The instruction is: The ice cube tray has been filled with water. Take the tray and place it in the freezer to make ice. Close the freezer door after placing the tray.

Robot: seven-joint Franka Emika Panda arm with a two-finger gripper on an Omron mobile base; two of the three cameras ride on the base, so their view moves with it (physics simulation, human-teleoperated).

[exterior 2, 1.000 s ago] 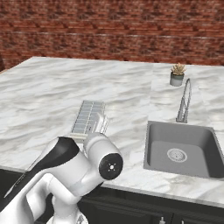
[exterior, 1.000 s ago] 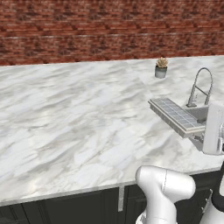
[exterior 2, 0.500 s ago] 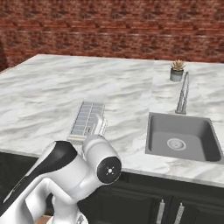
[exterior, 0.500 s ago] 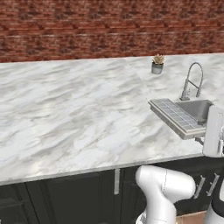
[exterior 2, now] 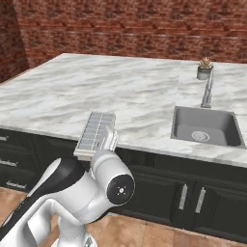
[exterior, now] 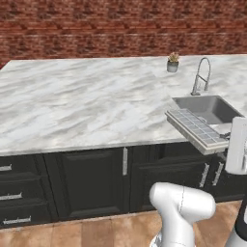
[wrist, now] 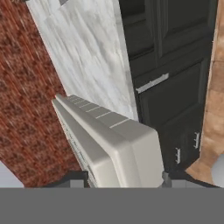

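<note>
Ice cube tray (exterior: 197, 129), its cells holding water (exterior: 194, 123), hangs clamped between my fingers (wrist: 168, 178), lifted off the marble surface (exterior: 87, 103) at its near edge, left of the sink (exterior 2: 206, 126).

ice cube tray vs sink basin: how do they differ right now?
The ice cube tray is pale grey with a grid of small cells; the sink basin is one darker grey hollow with a drain. The tray is held up by the gripper, jutting past the counter edge; the sink sits sunk into the counter. Both are rectangular.
</note>
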